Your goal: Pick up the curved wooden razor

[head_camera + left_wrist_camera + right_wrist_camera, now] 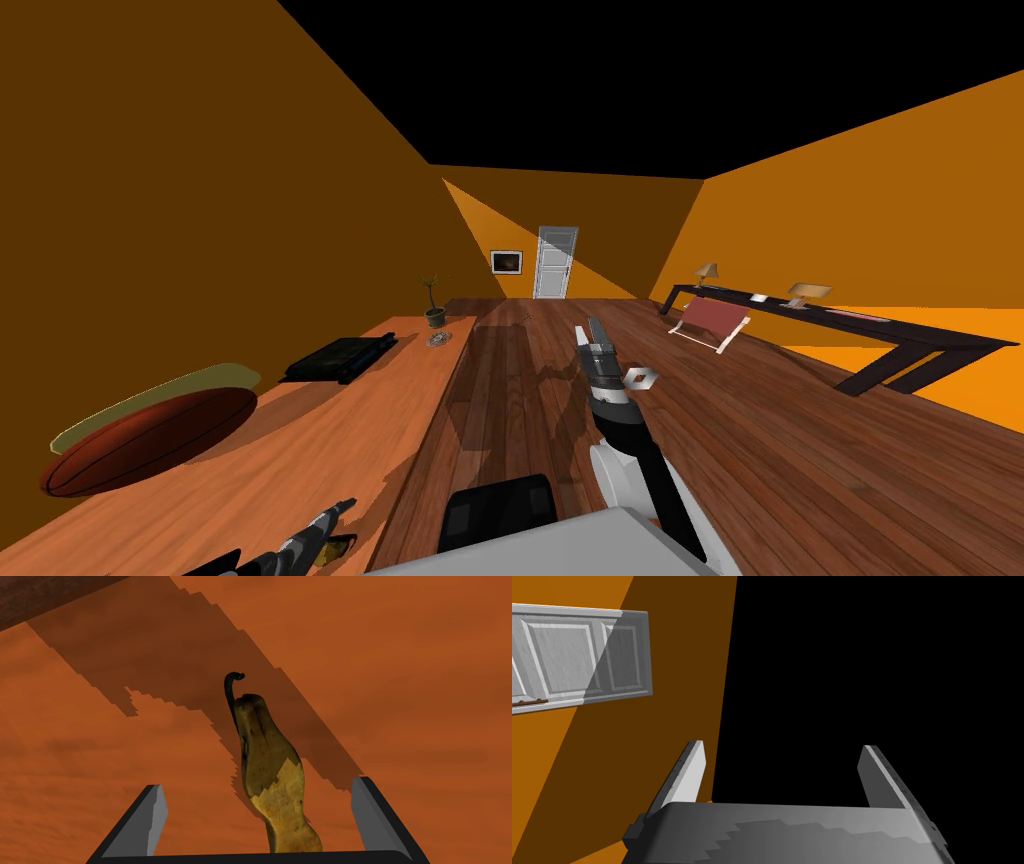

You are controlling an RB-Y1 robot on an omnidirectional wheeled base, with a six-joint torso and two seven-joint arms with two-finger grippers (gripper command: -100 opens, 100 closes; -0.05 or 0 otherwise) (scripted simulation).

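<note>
Your left hand (258,784) is the near one. Its fingers are apart, straddling the razor (267,776), which lies flat on the counter (425,701) clear of both. The razor's long axis runs straight out from the hand, dark hooked tip farthest. Your right hand (783,746) is also apart, well away.

Looks like a living room in somebody's house, honestly. Orange walls (200,200), a dark plank floor (800,450), and a white panelled door (555,262) at the far end with a small framed picture (507,262) beside it. A long wooden table (330,440) along one side carries a potted plant (433,305) and a big brown ball (150,440). Opposite, a long dark table (900,335) holds a lamp (707,272), with a red chair (712,322) just beside it.
</note>
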